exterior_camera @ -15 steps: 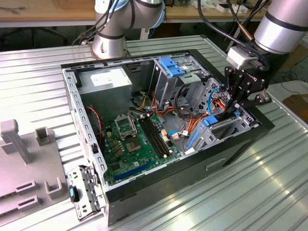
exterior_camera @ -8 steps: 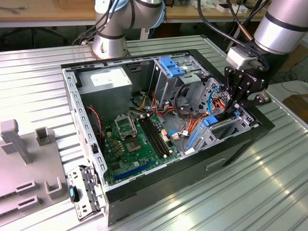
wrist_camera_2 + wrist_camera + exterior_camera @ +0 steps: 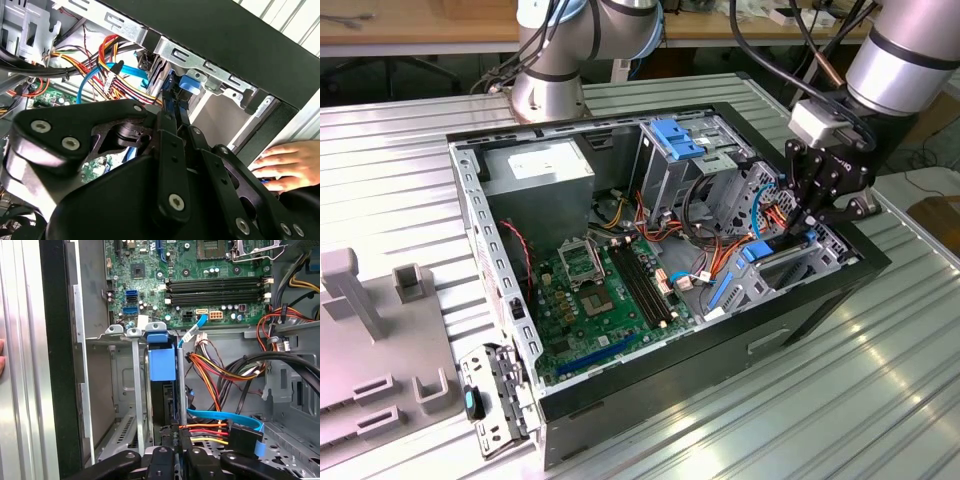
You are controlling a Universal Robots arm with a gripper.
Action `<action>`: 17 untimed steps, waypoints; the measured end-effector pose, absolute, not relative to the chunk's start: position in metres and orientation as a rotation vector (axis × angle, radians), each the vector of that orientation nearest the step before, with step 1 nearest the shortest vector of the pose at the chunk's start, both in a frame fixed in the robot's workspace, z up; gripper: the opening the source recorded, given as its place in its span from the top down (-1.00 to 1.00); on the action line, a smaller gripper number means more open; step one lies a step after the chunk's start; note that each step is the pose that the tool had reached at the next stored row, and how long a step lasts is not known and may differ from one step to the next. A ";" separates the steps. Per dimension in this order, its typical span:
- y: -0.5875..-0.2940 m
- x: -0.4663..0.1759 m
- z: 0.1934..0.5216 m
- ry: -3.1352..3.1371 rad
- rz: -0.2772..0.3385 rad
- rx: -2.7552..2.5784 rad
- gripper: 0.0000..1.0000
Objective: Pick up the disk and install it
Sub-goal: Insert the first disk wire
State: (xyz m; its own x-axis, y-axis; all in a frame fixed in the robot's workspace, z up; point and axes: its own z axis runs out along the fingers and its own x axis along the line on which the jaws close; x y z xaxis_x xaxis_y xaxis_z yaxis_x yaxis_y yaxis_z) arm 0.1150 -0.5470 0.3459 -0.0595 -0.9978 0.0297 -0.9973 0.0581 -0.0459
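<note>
Inside the open case (image 3: 500, 250), lying on a ribbed metal table (image 3: 840, 400), the following are seen.

Gripper (image 3: 810, 222): black, carried on a silver arm (image 3: 905, 55), held over the case corner nearest the exterior view's right, above the drive bay (image 3: 790, 262). In both wrist views its fingers (image 3: 172, 150) are drawn close together, pinching the edge of a thin upright part in the bay.

Disk (image 3: 161, 390): stood on edge in the bay between grey metal guides, with its blue rail (image 3: 162, 362) facing the first wrist view; dark body below the blue piece. It is seated part-way down inside the bay, under the fingers. Contact between fingers and disk appears present, though the exact grip line is hidden by the gripper body.

Motherboard (image 3: 595, 290): green, on the case floor, with black memory slots (image 3: 645, 285) and a bare processor socket (image 3: 582, 265).

Power supply (image 3: 540, 170): grey box with a white sticker, at the far corner of the case.

Cage (image 3: 675, 150): grey with blue top, beside the power supply, along the far wall.

Cables (image 3: 215, 370): red, orange, yellow and black bundles, plus a flat blue one (image 3: 225, 416), just beside the bay.

Hand (image 3: 285, 165): a person's, resting on the table just outside the case wall by the bay.

Grey fixtures (image 3: 380, 330): on the table, well apart from the case, at the exterior view's left.
</note>
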 end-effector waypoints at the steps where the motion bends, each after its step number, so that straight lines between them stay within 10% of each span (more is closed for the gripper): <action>1: -0.547 0.115 0.346 2.277 -0.082 -2.147 0.67; 17: -0.547 0.115 0.340 2.276 -0.079 -2.145 0.54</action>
